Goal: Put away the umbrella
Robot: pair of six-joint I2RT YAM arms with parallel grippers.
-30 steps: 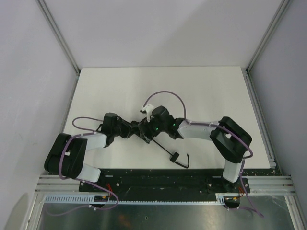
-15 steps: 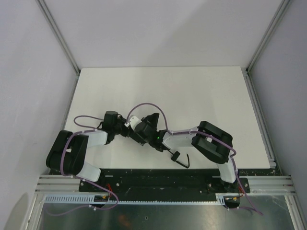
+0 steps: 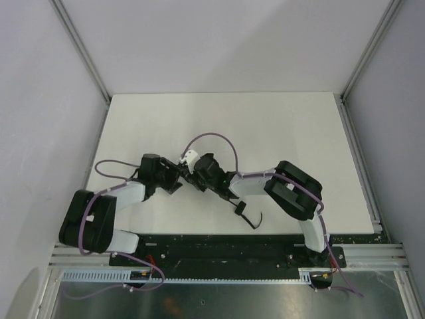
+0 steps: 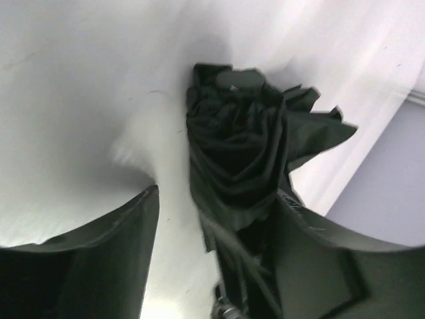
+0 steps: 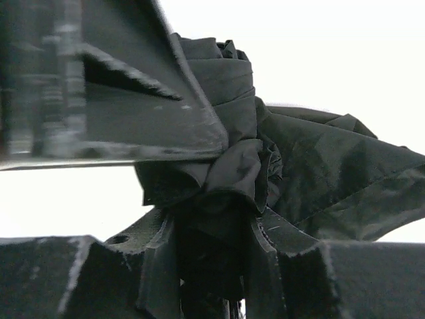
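The umbrella (image 5: 319, 166) sits pinched in the right claw (image 5: 212, 186).

Matte creased black cloth umbrella (image 4: 236, 153); smooth white table (image 3: 279, 126).

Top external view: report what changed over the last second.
The right end effector moved left toward the left end effector and closed on the umbrella canopy, while the left one loosened. The handle stayed on the table.
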